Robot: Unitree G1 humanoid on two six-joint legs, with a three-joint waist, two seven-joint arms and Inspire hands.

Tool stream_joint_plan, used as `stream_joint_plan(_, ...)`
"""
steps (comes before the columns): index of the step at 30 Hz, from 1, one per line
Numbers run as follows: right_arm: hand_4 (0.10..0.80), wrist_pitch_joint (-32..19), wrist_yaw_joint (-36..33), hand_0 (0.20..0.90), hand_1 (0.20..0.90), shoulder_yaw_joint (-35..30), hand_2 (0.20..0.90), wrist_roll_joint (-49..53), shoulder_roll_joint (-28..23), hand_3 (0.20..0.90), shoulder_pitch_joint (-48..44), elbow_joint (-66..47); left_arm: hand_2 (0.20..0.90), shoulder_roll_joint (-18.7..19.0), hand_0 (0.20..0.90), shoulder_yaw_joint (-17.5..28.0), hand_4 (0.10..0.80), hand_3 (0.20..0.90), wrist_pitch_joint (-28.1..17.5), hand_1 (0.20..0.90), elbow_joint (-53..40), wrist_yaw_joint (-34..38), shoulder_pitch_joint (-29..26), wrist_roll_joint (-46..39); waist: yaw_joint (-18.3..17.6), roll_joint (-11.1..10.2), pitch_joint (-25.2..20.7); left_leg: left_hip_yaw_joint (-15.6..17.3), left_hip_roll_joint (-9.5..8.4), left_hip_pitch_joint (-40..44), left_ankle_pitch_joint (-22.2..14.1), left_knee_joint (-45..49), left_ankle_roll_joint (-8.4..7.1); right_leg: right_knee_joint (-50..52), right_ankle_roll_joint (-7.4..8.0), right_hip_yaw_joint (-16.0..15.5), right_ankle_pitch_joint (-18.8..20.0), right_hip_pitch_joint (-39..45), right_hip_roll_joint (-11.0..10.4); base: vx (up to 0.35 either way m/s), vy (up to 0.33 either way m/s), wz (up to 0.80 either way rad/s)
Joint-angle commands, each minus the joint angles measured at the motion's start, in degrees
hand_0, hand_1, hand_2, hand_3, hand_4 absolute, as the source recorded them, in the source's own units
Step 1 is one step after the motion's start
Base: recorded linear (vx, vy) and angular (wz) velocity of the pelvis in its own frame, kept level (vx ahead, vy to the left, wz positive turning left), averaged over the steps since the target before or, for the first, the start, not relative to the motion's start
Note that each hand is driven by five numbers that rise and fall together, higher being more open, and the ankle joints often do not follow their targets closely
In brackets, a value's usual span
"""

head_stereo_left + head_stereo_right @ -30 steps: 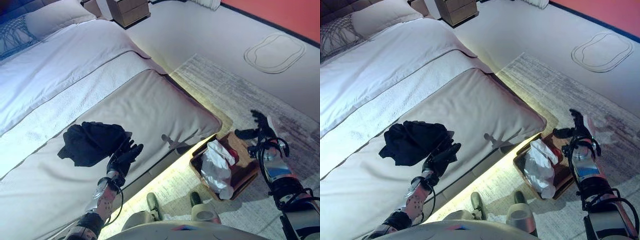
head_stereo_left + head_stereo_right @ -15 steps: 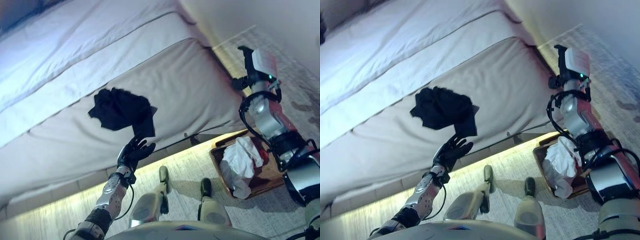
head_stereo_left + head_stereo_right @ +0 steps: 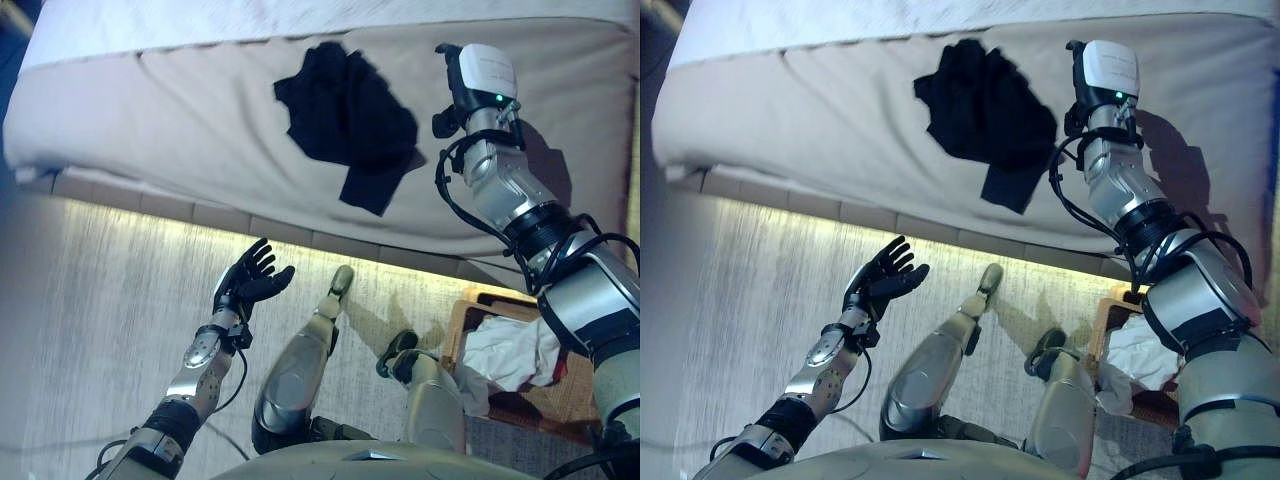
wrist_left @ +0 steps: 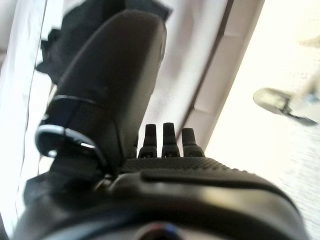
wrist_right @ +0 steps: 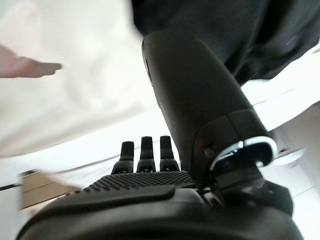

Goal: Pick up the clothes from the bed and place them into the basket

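A crumpled black garment point(image 3: 345, 115) lies on the beige bed point(image 3: 180, 110), near its front edge. My right hand point(image 3: 452, 60) is held over the bed just right of the garment, apart from it, fingers straight and empty. In the right wrist view its thumb point(image 5: 195, 95) stands in front of the black garment point(image 5: 240, 30). My left hand point(image 3: 248, 285) is open and empty, over the rug in front of the bed, well short of the garment. The wooden basket point(image 3: 460, 320) stands on the floor at lower right with a white cloth point(image 3: 515, 355) in it.
A lit strip runs along the bed's base point(image 3: 150, 205). A pale rug point(image 3: 90, 320) covers the floor in front of the bed. The basket sits close to my right side, below the bed's corner.
The camera has swung toward the bed's front edge. My right arm has moved from beside the basket to over the bed by the garment. My left hand has left the garment's edge.
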Motion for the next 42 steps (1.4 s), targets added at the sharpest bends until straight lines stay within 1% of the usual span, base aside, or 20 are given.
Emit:
stream_joint_plan(1,0.800,0.9,-3.3,0.900,0.900,3.5,0.900,-1.2,-2.9,0.900,-9.9,-2.3,0.900,2.1,0.900,-0.8,0.800,0.900,-2.9,0.900,-8.4,-1.9,1.6,-1.5,-0.1,0.0,-0.8,3.4,-3.24,-4.0,-15.1,15.7,4.43,-1.2,-3.68,-3.8,7.0,-3.2,3.4,0.068,0.059,0.43)
stream_joint_plan(2,0.800,1.4,-3.5,0.900,0.900,3.9,0.900,0.1,-2.9,0.900,-10.8,-1.3,0.900,2.5,0.900,-1.3,0.800,0.900,-3.2,0.900,-9.5,-2.3,2.3,-1.9,0.3,0.2,-0.8,3.6,-3.75,-6.3,-16.1,18.3,4.88,1.5,-3.79,-3.9,6.2,-5.4,2.9,0.061,0.069,0.35)
stream_joint_plan(3,0.800,1.3,-3.5,0.900,0.900,4.1,0.900,0.9,-2.9,0.900,-11.1,-0.9,0.900,2.6,0.900,-1.4,0.800,0.900,-3.3,0.900,-9.8,-2.4,2.6,-2.2,0.5,0.3,-0.8,3.7,-3.86,-7.0,-16.4,19.0,5.05,2.2,-3.82,-3.8,6.1,-6.1,2.7,0.082,0.089,0.25)
stream_joint_plan(4,0.800,1.4,-3.2,0.900,0.900,4.1,0.900,2.0,-2.9,0.900,-11.7,0.2,0.900,2.7,0.900,-1.6,0.800,0.900,-3.1,0.900,-11.0,-2.1,3.2,-2.9,0.9,0.5,-0.8,3.9,-4.20,-9.1,-17.2,21.1,5.41,4.4,-4.15,-4.0,5.2,-7.9,2.5,0.077,0.071,0.15)
stream_joint_plan(6,0.800,1.6,-2.3,0.900,0.900,4.0,0.900,2.4,-2.8,0.900,-12.0,0.9,0.900,2.7,0.900,-1.7,0.800,0.900,-2.9,0.900,-12.0,-2.1,3.8,-4.5,1.1,0.7,-0.8,4.0,-4.48,-11.0,-17.7,22.9,5.57,6.1,-4.35,-4.0,4.6,-9.4,2.4,0.074,0.066,0.12)
stream_joint_plan(8,0.800,1.4,-1.5,0.900,0.900,4.2,0.900,2.3,-2.3,0.900,-12.5,2.8,0.900,2.7,0.900,-1.6,0.800,0.900,-3.3,0.900,-13.7,-2.1,5.0,-6.8,1.6,1.2,-0.8,4.0,-4.77,-14.7,-18.4,25.7,6.01,8.8,-4.60,-3.7,3.8,-12.9,2.5,0.036,0.062,0.04)
stream_joint_plan(11,0.800,3.0,0.4,0.900,0.900,5.9,0.900,1.6,-2.8,0.900,-13.7,4.6,0.900,3.3,0.900,-1.2,0.800,0.900,-4.4,0.900,-15.5,-2.9,6.0,-9.2,1.9,2.0,-0.8,4.6,-4.76,-19.3,-18.7,28.4,6.40,12.0,-4.75,-3.2,3.2,-17.7,2.3,-0.009,0.029,-0.01)
stream_joint_plan(12,0.800,3.0,0.4,0.900,0.900,5.9,0.900,1.6,-2.8,0.900,-13.7,4.6,0.900,3.3,0.900,-1.2,0.800,0.900,-4.4,0.900,-15.5,-2.9,6.0,-9.2,1.9,2.0,-0.8,4.6,-4.77,-19.4,-18.7,28.5,6.40,12.0,-4.76,-3.2,3.1,-17.8,2.3,-0.032,0.026,0.10)
stream_joint_plan(13,0.800,2.8,1.2,0.900,0.900,7.2,0.900,2.0,-3.6,0.900,-14.2,7.6,0.900,3.2,0.900,-0.9,0.800,0.900,-4.7,0.900,-16.5,-3.6,6.4,-10.6,2.2,2.7,-0.8,4.8,-4.99,-21.6,-19.1,30.2,6.61,13.5,-4.80,-3.2,2.8,-20.0,1.9,-0.032,0.017,0.15)
stream_joint_plan(17,0.800,1.2,3.1,0.900,0.900,9.2,0.900,4.4,-4.4,0.900,-15.8,13.8,0.900,3.4,0.900,-1.2,0.800,0.900,-6.3,0.900,-17.6,-4.7,7.1,-13.2,2.7,3.8,-0.8,5.5,-5.20,-25.2,-19.5,32.6,7.01,15.8,-5.09,-3.4,2.1,-23.6,1.6,-0.037,0.021,0.13)
stream_joint_plan(18,0.729,1.4,3.6,0.839,0.839,9.7,0.839,5.7,-4.8,0.829,-16.4,14.9,0.900,3.4,0.900,-1.1,0.800,0.900,-6.5,0.900,-18.0,-5.0,7.2,-13.7,2.8,4.1,-0.8,5.8,-5.20,-26.2,-19.7,33.3,7.19,16.5,-5.18,-3.3,1.9,-24.7,1.5,-0.052,0.031,0.08)
stream_joint_plan(19,0.300,1.0,3.7,0.472,0.472,9.7,0.472,7.7,-5.2,0.400,-16.7,15.7,0.900,3.5,0.900,-1.2,0.800,0.900,-6.8,0.900,-18.4,-5.1,7.5,-13.8,2.8,4.3,-0.8,5.9,-5.28,-27.1,-19.8,34.0,7.25,17.1,-5.25,-3.2,1.8,-25.7,1.5,-0.048,0.024,-0.06)
stream_joint_plan(20,0.100,0.6,3.6,0.300,0.300,9.5,0.300,8.8,-5.5,0.200,-17.0,16.3,0.900,3.6,0.900,-1.2,0.800,0.900,-7.0,0.900,-18.6,-5.2,7.7,-13.9,2.8,4.4,-0.8,6.1,-5.32,-27.8,-20.0,34.7,7.35,17.8,-5.33,-3.1,1.7,-26.5,1.4,-0.047,0.018,-0.28)
stream_joint_plan(24,0.100,-2.0,3.9,0.300,0.300,8.7,0.300,9.2,-6.3,0.200,-18.4,18.3,0.900,3.5,0.900,-0.7,0.800,0.900,-6.5,0.900,-19.7,-4.8,8.3,-15.8,2.7,4.6,-0.8,6.9,-5.21,-29.8,-21.1,37.3,7.61,20.0,-5.58,-3.0,0.9,-28.3,1.4,-0.034,0.004,0.05)
stream_joint_plan(30,0.100,-2.8,2.2,0.300,0.300,8.3,0.300,10.6,-7.0,0.200,-19.5,17.7,0.900,3.5,0.900,-0.4,0.800,0.900,-6.7,0.900,-20.2,-4.7,8.9,-15.8,2.1,4.4,-0.8,7.4,-4.78,-29.2,-21.4,37.6,7.66,20.3,-5.49,-2.6,0.8,-28.0,1.9,-0.026,0.004,0.04)
stream_joint_plan(35,0.100,-4.2,1.1,0.300,0.300,7.4,0.300,11.4,-6.9,0.200,-20.5,18.3,0.900,3.3,0.900,0.1,0.800,0.900,-7.1,0.900,-19.4,-4.9,9.2,-16.4,1.5,4.2,-0.8,7.8,-4.31,-26.5,-21.4,36.4,7.39,19.8,-5.44,-2.0,0.7,-25.9,2.5,-0.037,0.013,-0.06)
stream_joint_plan(39,0.100,-4.3,1.2,0.300,0.300,6.9,0.300,11.3,-6.9,0.200,-20.9,18.5,0.900,3.3,0.900,0.5,0.800,0.900,-6.9,0.900,-18.7,-5.0,9.2,-16.2,1.2,3.8,-0.8,7.9,-4.09,-23.6,-21.6,35.5,7.03,19.0,-5.29,-1.7,0.7,-23.3,2.7,-0.014,0.004,-0.06)
stream_joint_plan(42,0.100,-4.6,0.8,0.300,0.300,6.5,0.300,11.5,-7.2,0.200,-20.4,18.2,0.900,3.4,0.900,1.1,0.800,0.900,-6.9,0.900,-17.9,-5.0,9.0,-16.2,0.4,3.1,-0.8,7.8,-3.56,-20.0,-21.6,33.9,6.64,17.4,-4.82,-1.1,1.3,-20.0,3.1,-0.016,-0.007,-0.13)
